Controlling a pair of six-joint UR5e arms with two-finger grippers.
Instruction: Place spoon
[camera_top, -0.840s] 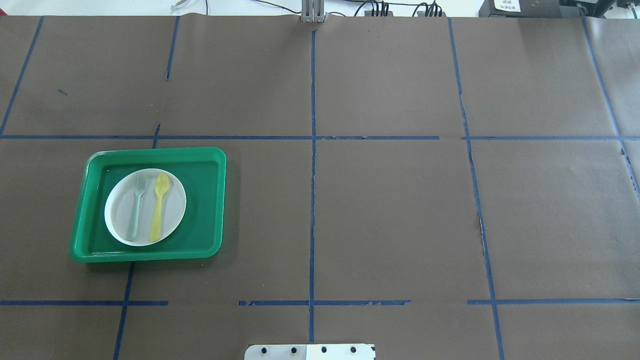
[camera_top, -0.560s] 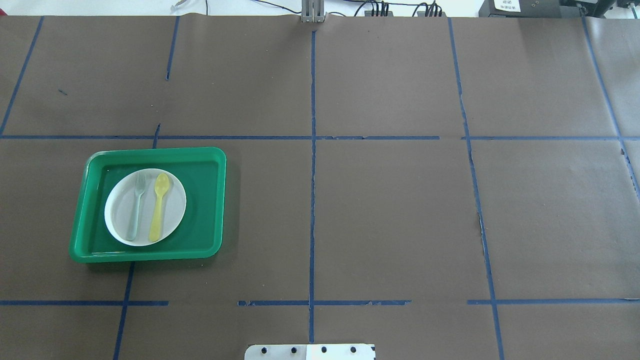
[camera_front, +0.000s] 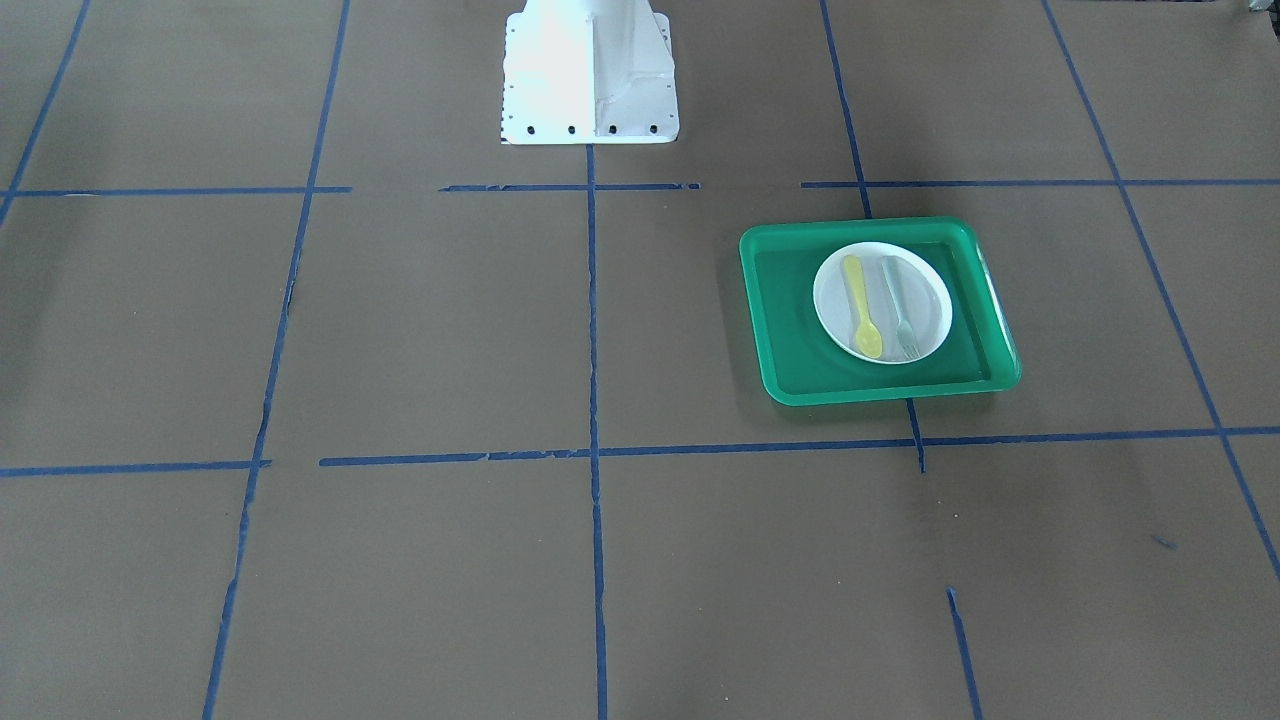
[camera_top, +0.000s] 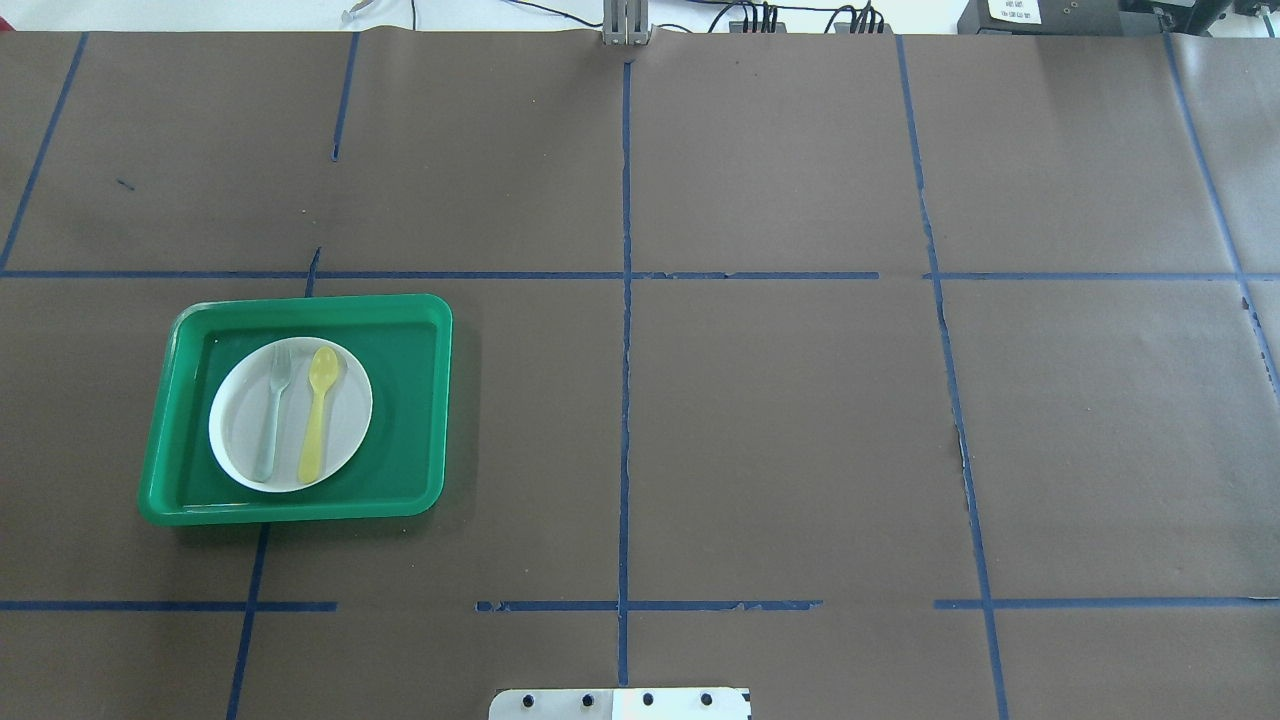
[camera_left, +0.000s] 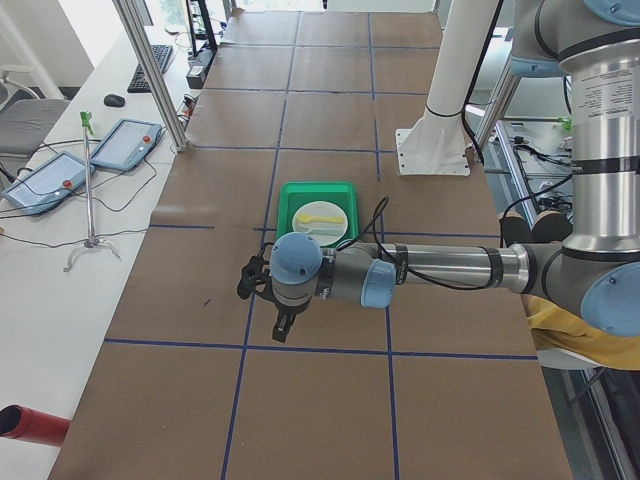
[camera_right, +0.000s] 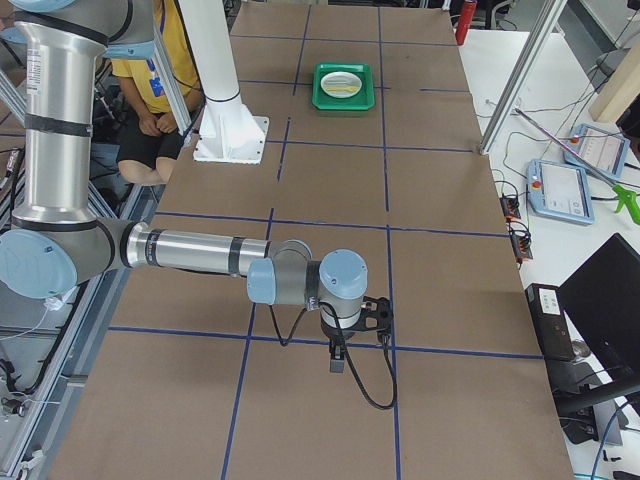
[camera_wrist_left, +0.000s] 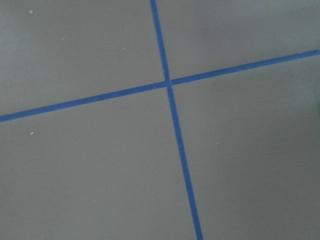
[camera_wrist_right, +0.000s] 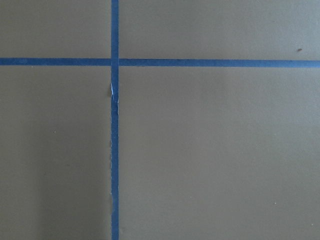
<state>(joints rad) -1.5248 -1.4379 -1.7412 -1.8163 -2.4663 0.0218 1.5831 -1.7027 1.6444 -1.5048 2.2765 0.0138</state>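
The pale-yellow spoon (camera_top: 318, 415) lies on the white plate (camera_top: 236, 422), right of a grey-green fork (camera_top: 272, 420), bowl toward the far side. The plate sits in a green tray (camera_top: 405, 400) on the table's left half. The spoon also shows in the front-facing view (camera_front: 862, 305). Neither gripper appears in the overhead or front-facing view. My left gripper (camera_left: 283, 325) hangs over the table near its left end, apart from the tray. My right gripper (camera_right: 337, 358) hangs over the right end. I cannot tell whether either is open or shut.
Brown paper with blue tape lines (camera_top: 626, 400) covers the table. The robot's white base (camera_front: 588, 70) stands at the near middle edge. Both wrist views show only paper and tape crossings (camera_wrist_left: 168, 82). Tablets and cables lie beyond the table's far edge.
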